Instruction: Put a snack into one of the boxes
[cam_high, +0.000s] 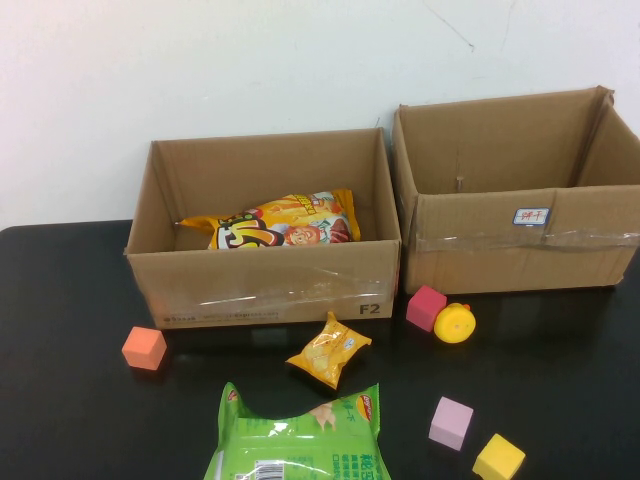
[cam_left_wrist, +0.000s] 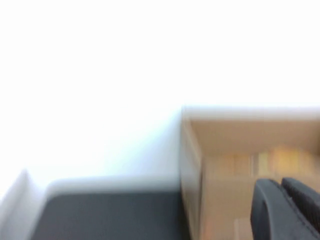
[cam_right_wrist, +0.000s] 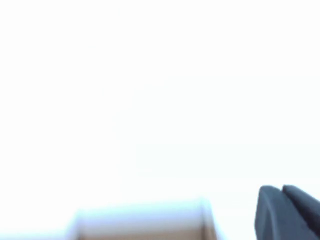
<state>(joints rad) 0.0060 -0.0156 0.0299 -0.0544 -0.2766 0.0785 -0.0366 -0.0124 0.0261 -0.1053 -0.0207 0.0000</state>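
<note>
Two open cardboard boxes stand at the back of the black table: the left box (cam_high: 265, 290) and the right box (cam_high: 520, 245). A large yellow snack bag (cam_high: 285, 222) lies inside the left box. In front of that box, a small yellow snack bag (cam_high: 328, 350) rests on the table. A green snack bag (cam_high: 295, 440) lies at the near edge. Neither arm shows in the high view. My left gripper (cam_left_wrist: 281, 182) is shut and empty, facing a box (cam_left_wrist: 225, 165). My right gripper (cam_right_wrist: 281, 189) is shut and empty, facing the white wall above a box edge (cam_right_wrist: 145, 225).
Foam cubes are scattered on the table: orange (cam_high: 144, 348), magenta (cam_high: 426, 307), light pink (cam_high: 451, 422) and yellow (cam_high: 498, 457). A round yellow toy (cam_high: 455, 323) sits beside the magenta cube. A white wall rises behind the boxes.
</note>
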